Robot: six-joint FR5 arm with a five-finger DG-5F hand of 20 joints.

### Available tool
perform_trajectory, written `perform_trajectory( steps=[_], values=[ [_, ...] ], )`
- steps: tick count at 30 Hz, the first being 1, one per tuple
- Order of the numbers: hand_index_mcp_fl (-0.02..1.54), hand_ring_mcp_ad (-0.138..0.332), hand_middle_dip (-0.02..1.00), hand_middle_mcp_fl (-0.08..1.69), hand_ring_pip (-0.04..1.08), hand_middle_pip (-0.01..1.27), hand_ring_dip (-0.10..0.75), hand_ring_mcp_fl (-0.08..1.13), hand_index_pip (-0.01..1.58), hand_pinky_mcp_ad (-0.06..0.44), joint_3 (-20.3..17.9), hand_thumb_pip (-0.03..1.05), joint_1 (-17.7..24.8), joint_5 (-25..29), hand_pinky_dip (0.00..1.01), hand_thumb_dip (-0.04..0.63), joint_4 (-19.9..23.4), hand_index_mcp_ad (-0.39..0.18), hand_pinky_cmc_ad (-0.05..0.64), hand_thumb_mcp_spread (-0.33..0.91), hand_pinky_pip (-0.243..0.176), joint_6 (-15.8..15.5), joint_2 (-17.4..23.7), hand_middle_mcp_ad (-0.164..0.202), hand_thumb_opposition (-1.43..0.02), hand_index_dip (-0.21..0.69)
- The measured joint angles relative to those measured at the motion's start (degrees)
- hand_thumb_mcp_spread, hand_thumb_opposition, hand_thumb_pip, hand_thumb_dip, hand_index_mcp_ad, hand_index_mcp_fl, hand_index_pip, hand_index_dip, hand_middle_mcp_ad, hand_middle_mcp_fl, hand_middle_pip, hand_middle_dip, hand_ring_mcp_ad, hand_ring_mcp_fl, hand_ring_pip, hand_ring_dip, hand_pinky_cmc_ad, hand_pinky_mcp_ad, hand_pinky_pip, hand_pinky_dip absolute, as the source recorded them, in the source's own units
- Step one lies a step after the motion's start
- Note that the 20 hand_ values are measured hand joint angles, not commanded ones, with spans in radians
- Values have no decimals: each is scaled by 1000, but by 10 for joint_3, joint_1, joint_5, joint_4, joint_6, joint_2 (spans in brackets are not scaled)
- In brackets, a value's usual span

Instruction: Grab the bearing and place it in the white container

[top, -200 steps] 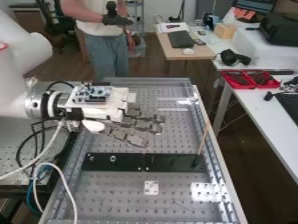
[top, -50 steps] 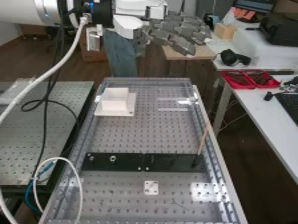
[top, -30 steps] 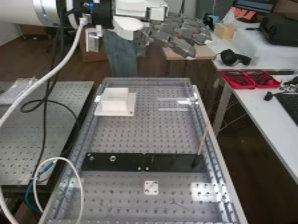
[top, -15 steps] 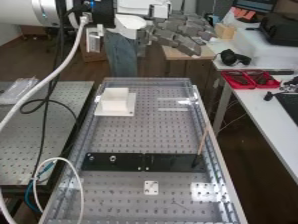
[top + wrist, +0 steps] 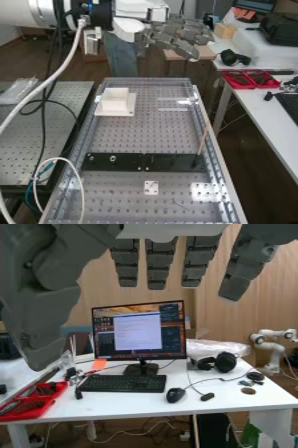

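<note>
High view, near end of bench [image 5: 120, 205]: white square plate [image 5: 151, 188] lies flat, four dark holes in it. White cable [image 5: 61, 160] loops at the bench's left edge. Next, black bar [image 5: 169, 162] lies across the bench. Smaller nut [image 5: 91, 158] and larger nut [image 5: 113, 158] stand on it, side by side and apart, towards its left end. Thin stick [image 5: 203, 138] stands tilted at the bar's right end, top leaning right. Beyond the bar, near the far left corner, white container [image 5: 115, 103] sits upright on a flat white base [image 5: 125, 111]. Second perforated bench [image 5: 40, 145] is alongside at left; clear bag [image 5: 16, 91] lies on it. Hand [image 5: 174, 36] is raised high above the bench, well apart from container and bar. Wrist view: hand [image 5: 157, 261] is open, fingers extended and spaced, thumb [image 5: 43, 319] well apart from them, nothing gripped. Past the fingers, white desk [image 5: 126, 405] carries red trays [image 5: 30, 405], mouse [image 5: 175, 395], keyboard [image 5: 123, 383], headphones [image 5: 225, 362] and upright monitor [image 5: 138, 331]. Small white robot arm [image 5: 269, 346] stands behind, before a wood-toned wall [image 5: 219, 321].
</note>
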Motion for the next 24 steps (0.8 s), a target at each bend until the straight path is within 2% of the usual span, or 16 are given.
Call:
perform_trajectory(
  steps=[24],
  values=[
    [37, 112, 206, 3, 94, 119, 98, 3, 106, 290, -2, 489, -8, -11, 311, 175, -2, -82, 379, 272, -75, 7, 5, 31, -698, 239]
  ],
)
